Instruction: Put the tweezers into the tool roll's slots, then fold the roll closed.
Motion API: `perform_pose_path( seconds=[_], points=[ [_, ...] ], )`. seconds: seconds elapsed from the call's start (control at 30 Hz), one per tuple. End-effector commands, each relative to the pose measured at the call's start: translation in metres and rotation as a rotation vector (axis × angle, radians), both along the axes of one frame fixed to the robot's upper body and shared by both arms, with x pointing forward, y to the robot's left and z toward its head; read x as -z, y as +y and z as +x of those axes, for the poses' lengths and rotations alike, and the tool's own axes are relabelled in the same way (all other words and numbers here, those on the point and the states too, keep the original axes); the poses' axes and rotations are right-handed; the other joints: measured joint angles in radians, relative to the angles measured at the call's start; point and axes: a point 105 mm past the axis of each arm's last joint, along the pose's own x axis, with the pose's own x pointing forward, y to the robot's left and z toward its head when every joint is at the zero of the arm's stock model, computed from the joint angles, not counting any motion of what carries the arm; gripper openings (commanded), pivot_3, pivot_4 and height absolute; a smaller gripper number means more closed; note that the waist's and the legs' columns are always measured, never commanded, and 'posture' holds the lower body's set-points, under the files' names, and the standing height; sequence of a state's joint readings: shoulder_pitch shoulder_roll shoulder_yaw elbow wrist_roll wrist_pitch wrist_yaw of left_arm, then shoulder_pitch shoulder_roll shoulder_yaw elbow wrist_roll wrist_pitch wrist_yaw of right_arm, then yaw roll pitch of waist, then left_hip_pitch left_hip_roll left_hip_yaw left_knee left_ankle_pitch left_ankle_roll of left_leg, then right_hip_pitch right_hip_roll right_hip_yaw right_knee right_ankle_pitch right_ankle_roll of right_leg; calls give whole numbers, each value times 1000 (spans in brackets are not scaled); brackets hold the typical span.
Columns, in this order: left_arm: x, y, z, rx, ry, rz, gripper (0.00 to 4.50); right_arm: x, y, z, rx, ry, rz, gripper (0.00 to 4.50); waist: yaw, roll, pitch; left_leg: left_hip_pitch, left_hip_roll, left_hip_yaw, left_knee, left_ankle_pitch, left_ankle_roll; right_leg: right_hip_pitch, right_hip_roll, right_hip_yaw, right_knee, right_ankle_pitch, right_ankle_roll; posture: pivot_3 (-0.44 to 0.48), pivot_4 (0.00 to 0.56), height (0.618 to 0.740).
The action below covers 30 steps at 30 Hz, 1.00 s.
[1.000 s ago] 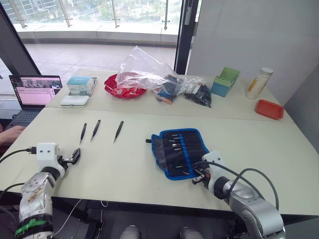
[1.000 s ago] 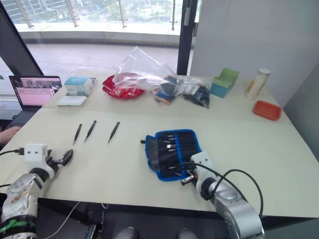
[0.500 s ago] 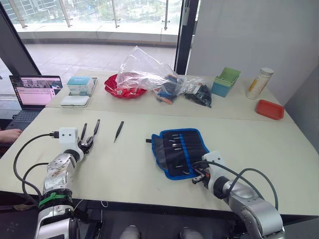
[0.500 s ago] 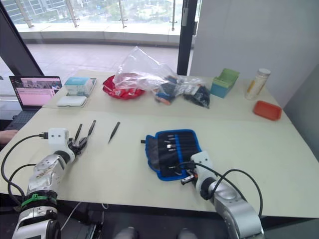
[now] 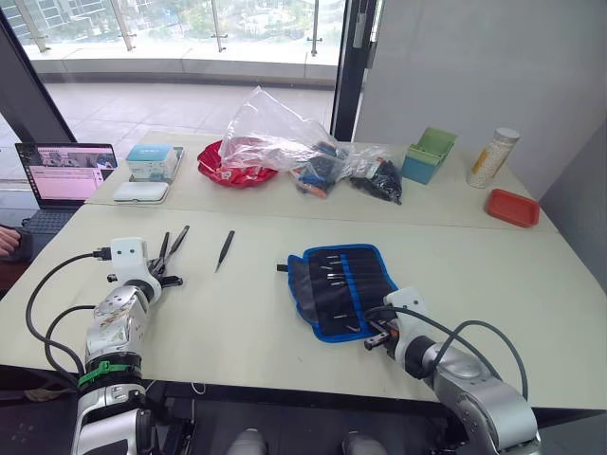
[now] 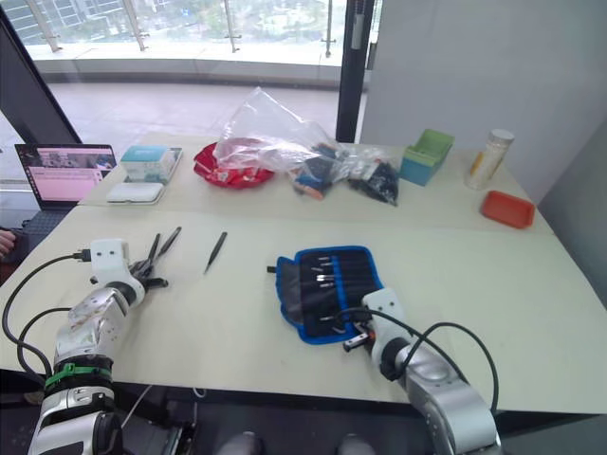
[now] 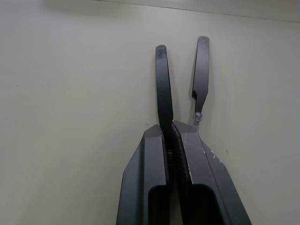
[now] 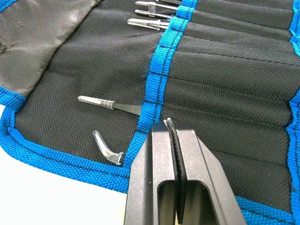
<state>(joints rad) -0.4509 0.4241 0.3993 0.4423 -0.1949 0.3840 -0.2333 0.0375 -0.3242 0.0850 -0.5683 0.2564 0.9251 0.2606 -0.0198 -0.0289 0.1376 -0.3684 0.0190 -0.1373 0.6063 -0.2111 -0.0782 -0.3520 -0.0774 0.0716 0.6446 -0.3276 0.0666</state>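
Left gripper [image 7: 169, 133] sits at the left-middle of the head frame on the bench [image 5: 247, 322], fingers pinched tight on one tweezer [image 7: 162, 84]; in the left wrist view that tweezer's shaft runs straight out from between the closed fingers. A second tweezer [image 7: 200, 75] lies just beside the held one, nearly parallel, its tip close to the gripper's fingers; can't tell if it touches. A third tweezer [image 5: 225, 250] lies alone on the bench to the right of those two, well apart from the tool roll [image 5: 340, 284]. Tool roll is open flat at centre-right of the head frame, blue border and blue centre stripe visible, slots [image 8: 243, 89] running across the inner face. Right wrist view shows tweezers already seated in slots: one straight tip [image 8: 105, 104] poking out left of the blue stripe, one bent tip [image 8: 107, 151] near the roll's blue edge, more tips toward the upper part of that frame. Right gripper [image 8: 174, 136] is at the lower edge of the roll, lower-right of centre in the head frame, fingers pressed together with nothing visible between them, tips right at the blue stripe. Far bench at the top of the frame holds a clear plastic bag [image 5: 270, 133], red dish [image 5: 226, 171], green bin [image 5: 429, 154], laptop [image 5: 64, 175] at upper left.
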Motion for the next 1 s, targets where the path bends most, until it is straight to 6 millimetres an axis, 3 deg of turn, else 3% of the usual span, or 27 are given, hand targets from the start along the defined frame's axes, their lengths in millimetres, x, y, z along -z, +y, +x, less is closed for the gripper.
perform_pose_path(
  seconds=[0.03,0.23,0.4,0.6,0.67,0.83,1.0],
  points=[
    [-8,3,-7,-16,-31,8,42,29,-10,-7,43,130,-43,0,-1,-2,1,-1,0,0,0,0,0,0,0,0,0,0,0,0,150,740],
    [-24,7,-26,-18,-84,44,42,29,-11,-5,42,128,-44,0,-19,-7,5,-4,0,0,-2,0,0,-1,0,0,0,0,0,0,150,740],
    [-57,11,-36,-42,-202,65,42,29,-11,-6,37,130,-45,0,-20,-16,10,-5,1,-1,-2,0,0,-2,0,0,-1,0,-1,0,150,740],
    [-75,0,-38,30,-237,117,42,30,-10,-6,34,131,-45,0,-22,-18,11,-5,1,0,-2,0,-1,-1,0,0,-2,0,-1,0,150,740],
    [-86,-19,-34,141,-263,136,42,30,-10,-5,33,130,-45,0,-22,-18,12,-6,1,0,-3,0,-1,-2,0,0,-2,0,-1,0,150,740],
    [-106,-110,-31,671,-196,43,42,30,-8,-4,21,131,-49,0,-21,-22,14,-7,1,-1,-2,0,-1,-2,0,0,-2,1,-1,0,150,740],
    [-117,-161,-39,1005,-92,82,42,29,-7,-1,5,130,-56,0,-35,-18,16,-7,1,0,-3,0,-1,-3,1,0,-2,0,-1,0,150,740]
  ],
)
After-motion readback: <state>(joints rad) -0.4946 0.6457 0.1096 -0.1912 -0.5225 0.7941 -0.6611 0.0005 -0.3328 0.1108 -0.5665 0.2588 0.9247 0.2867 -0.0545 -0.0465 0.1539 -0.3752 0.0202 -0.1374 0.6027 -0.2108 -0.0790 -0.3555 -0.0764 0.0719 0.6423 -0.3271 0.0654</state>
